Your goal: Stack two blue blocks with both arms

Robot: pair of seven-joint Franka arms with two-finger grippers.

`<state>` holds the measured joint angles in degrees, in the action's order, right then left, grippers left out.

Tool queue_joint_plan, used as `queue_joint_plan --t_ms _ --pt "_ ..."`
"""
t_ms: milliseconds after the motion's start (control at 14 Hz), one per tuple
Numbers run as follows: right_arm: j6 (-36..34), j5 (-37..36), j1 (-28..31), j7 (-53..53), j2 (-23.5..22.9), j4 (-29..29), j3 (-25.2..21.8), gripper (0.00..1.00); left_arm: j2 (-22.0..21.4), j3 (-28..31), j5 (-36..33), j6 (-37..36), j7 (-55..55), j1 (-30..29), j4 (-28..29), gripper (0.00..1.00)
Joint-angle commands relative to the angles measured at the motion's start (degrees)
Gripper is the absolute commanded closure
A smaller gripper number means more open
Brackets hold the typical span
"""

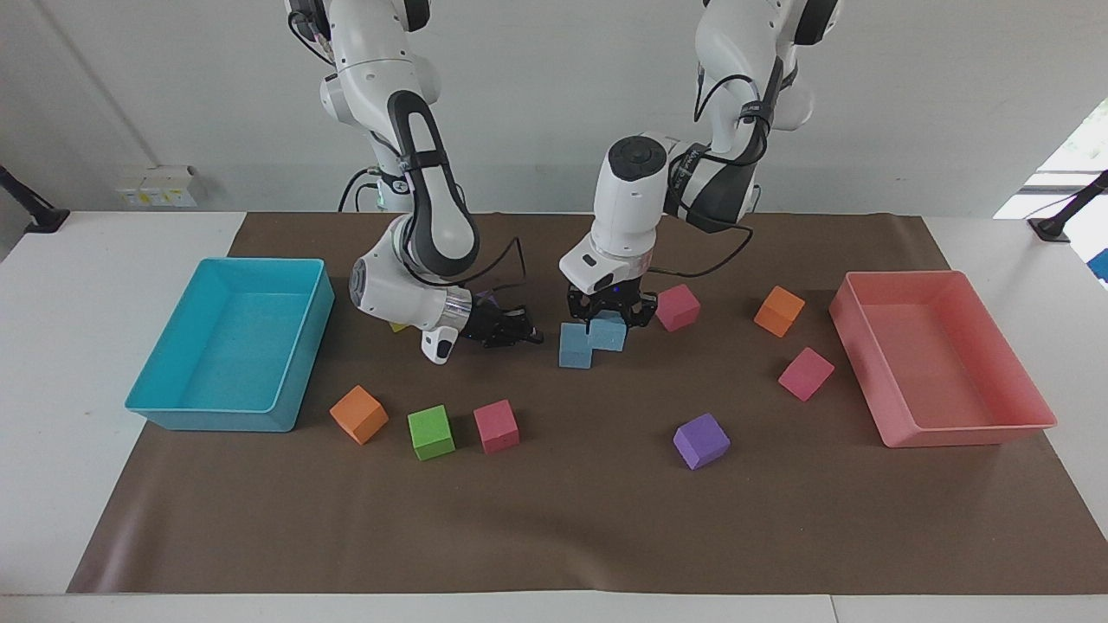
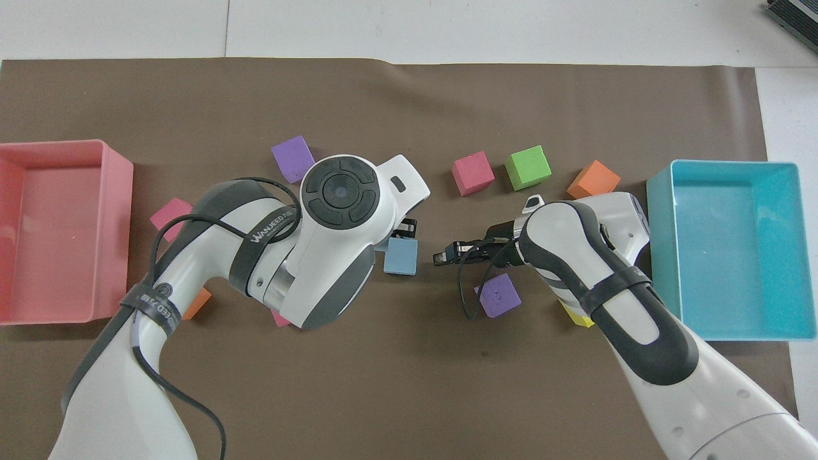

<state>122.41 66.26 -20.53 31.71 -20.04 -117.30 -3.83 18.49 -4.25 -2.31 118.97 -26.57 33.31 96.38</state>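
Table (image 1: 554,536) carries two trays and scattered cubes. Left pincer (image 1: 608,317), pinching the carried blue block (image 1: 608,333), is held just beside the resting blue block (image 1: 575,346), which sits mid-table. Right pincer (image 1: 511,331), pressed together and empty, waits beside that block. Stacking is judged unfinished: lifting onto the top face and release remain. "WANJEED" is read on the left arm's strap (image 2: 271,225).

Two trays sit at the bench's short edges: one (image 1: 234,346) at the right arm's end, the other (image 1: 939,359) at the left arm's. Mid-bench, one block (image 1: 575,346) rests on the mat with another block (image 1: 608,331) held just beside it.
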Motion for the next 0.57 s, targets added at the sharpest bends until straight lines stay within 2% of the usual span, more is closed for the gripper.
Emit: queue_joint_plan --t_ms 0,500 --pt "0.0 -1.6 0.4 -2.4 -0.1 0.1 0.1 1.0 1.8 0.9 -0.5 0.5 -3.2 2.2 -1.2 1.0" --pt "-0.6 -1.8 0.8 -2.9 -0.1 0.0 0.0 1.0 3.9 0.9 -0.3 2.7 -5.1 4.2 -0.3 1.0"
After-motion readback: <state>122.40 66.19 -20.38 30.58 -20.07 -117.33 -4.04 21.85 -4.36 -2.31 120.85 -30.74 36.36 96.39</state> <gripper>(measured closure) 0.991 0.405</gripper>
